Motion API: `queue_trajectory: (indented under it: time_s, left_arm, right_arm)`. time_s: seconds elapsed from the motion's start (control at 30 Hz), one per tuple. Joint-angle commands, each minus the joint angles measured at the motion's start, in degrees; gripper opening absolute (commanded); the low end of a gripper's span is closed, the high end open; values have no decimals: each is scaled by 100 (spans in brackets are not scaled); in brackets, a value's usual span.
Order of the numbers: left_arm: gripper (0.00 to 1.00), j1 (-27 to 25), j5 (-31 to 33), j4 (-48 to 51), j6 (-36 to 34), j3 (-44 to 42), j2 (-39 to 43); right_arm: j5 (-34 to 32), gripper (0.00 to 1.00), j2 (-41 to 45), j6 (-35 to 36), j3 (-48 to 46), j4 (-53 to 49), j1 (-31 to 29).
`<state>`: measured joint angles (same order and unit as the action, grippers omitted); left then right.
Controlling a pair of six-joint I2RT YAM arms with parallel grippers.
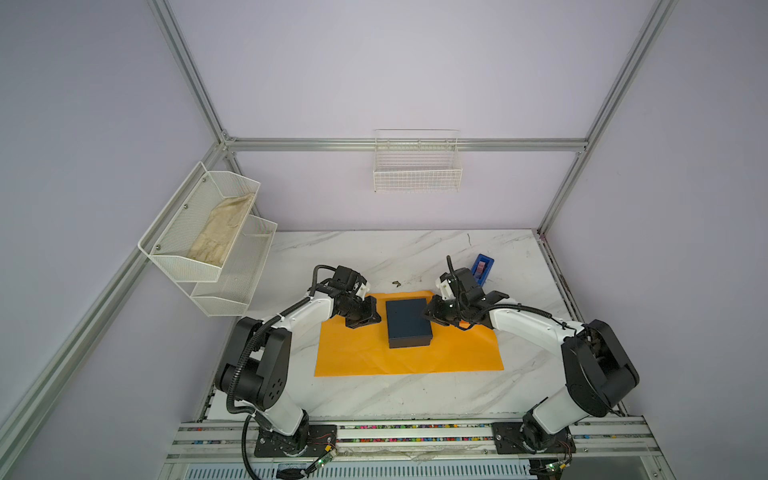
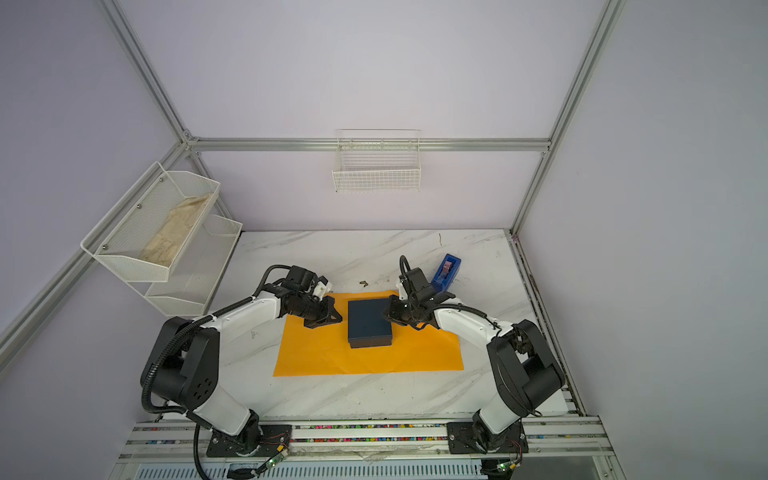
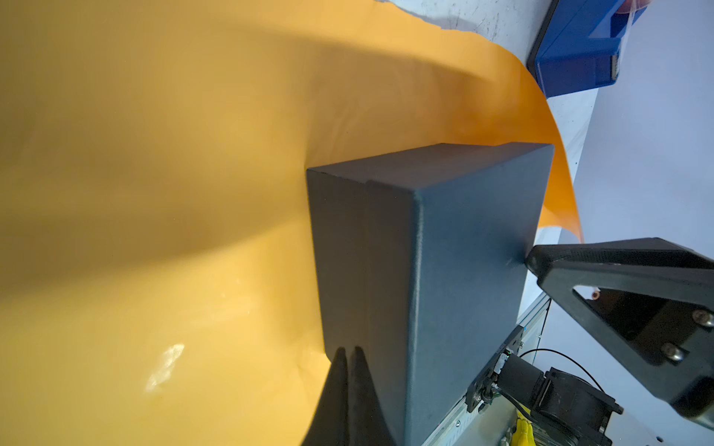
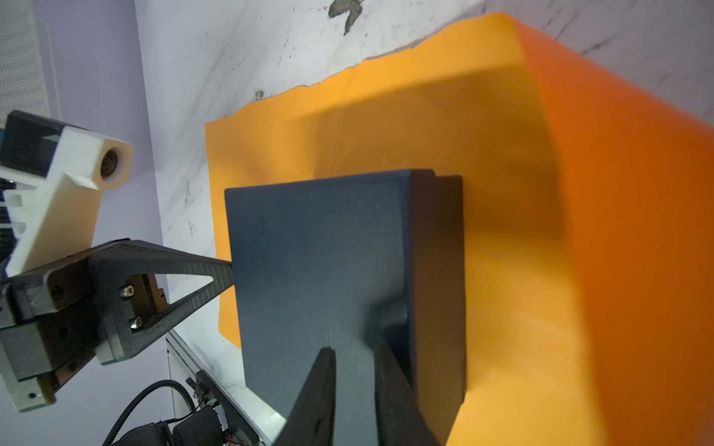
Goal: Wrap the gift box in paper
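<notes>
— While the gift box [image 1: 408,322] sits flat on the far middle of the paper [image 1: 374,353], what worries you?
— Sliding. The left gripper [image 3: 347,349], clenched on nothing, has its tips at the box's side wall. The right gripper [image 4: 353,349], jaws slightly parted and empty, is at the opposite top edge. An uneven push would probably skew the box.
— And the sheet?
— It curls up beside the box on the right arm's side; I cannot tell what lifts it. A dragging finger could crease or tear it, or knock the tape dispenser [image 1: 482,268] just behind.
</notes>
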<state>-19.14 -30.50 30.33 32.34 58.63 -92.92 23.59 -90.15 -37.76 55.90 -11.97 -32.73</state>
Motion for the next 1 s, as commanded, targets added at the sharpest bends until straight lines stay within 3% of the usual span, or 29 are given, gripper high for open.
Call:
queue_trajectory:
  time_s: [0.0, 0.13, 0.23, 0.47, 0.67, 0.77, 0.97]
  left_arm:
    - [4, 24, -229, 18, 15, 684, 229]
    - [6, -2, -385, 17, 49, 849, 140]
    - [6, -9, -396, 48, 53, 887, 105]
    - [7, -19, -435, 53, 36, 844, 31]
    - [7, -20, -425, 61, 11, 790, 39]
    - [7, -19, -422, 71, -8, 789, 38]
    - [7, -20, -424, 70, -21, 808, 28]
  right_arm:
    - [-552, 25, 266, 80, 125, -427, 24]
    - [-567, 28, 340, 316, 105, -615, 332]
    - [-1362, 32, 495, 620, 108, -1130, 675]
    - [-1916, 48, 425, 1115, -309, -1214, 1875]
    - [-2040, 69, 82, 1516, -192, -892, 2446]
    - [-1775, 79, -109, 1720, -200, -668, 2684]
    - [-459, 81, -430, 2137, -468, -236, 3142]
